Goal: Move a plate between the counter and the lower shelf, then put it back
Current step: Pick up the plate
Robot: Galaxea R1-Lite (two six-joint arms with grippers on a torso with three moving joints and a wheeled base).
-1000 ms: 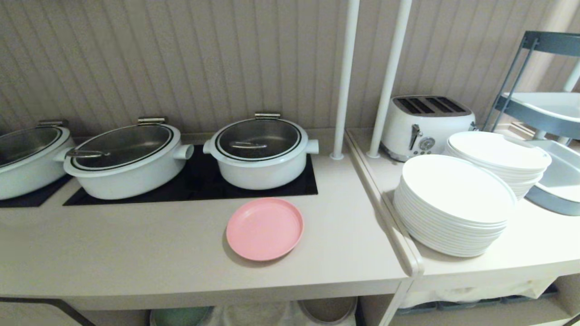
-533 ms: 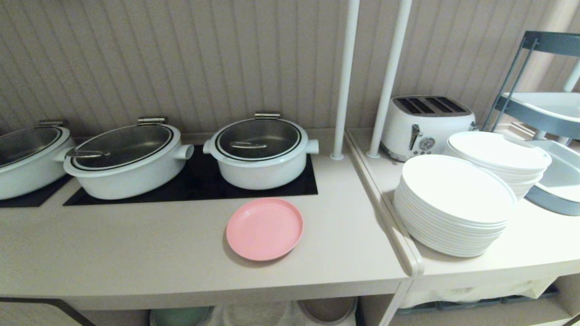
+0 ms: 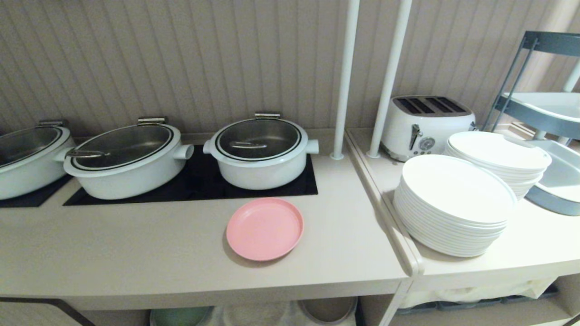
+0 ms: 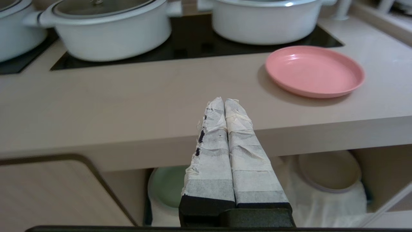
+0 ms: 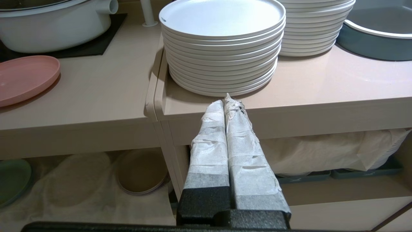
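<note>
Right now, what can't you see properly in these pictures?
- Green plate on the lower shelf: the left gripper hides part in the left wrist view; the counter covers most in the head view.
- Brown plate: its top is cut off under the counter edge.
- Left pot: cut by the head view's edge.

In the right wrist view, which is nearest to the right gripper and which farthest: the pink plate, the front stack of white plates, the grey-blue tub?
From the right gripper:
1. Front stack of white plates, directly ahead.
2. Pink plate, on the neighbouring counter.
3. Grey-blue tub, behind the second stack.
</note>
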